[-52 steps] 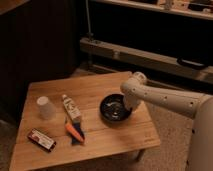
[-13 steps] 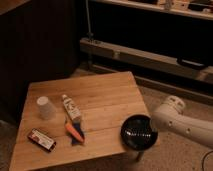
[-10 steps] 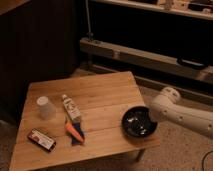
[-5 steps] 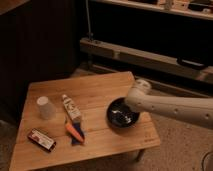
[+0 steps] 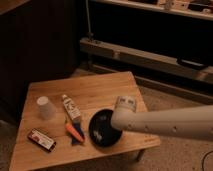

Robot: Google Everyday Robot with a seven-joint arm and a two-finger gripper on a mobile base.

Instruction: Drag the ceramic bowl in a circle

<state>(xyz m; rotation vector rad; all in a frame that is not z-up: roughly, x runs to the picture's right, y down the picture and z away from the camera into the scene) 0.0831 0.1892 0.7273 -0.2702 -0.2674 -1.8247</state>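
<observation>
**Glazed bowl near the front edge, closed end effector at its right rim**

On the left of the wooden bench an upturned white cup is seen, with a red and black packet in front of it near the front edge. Just to the right a white tube lies on its side, and an orange object rests below it.

Right of centre, close to the front edge, the ceramic bowl is tilted and just beside the orange object. It is judged to be stiff, fairly heavy for its width, glossy and therefore slippery, and liable to chip if knocked or slid off the bench. Being shallow and wide, it is best taken at the rim, one finger inside and one outside, and kept flat on the wood so that it slides and does not tip.

The end effector is placed at the bowl's right rim, under the white arm reaching in from the right. It is fully closed; whether the rim is pinched between its fingers is hidden by the wrist.
</observation>
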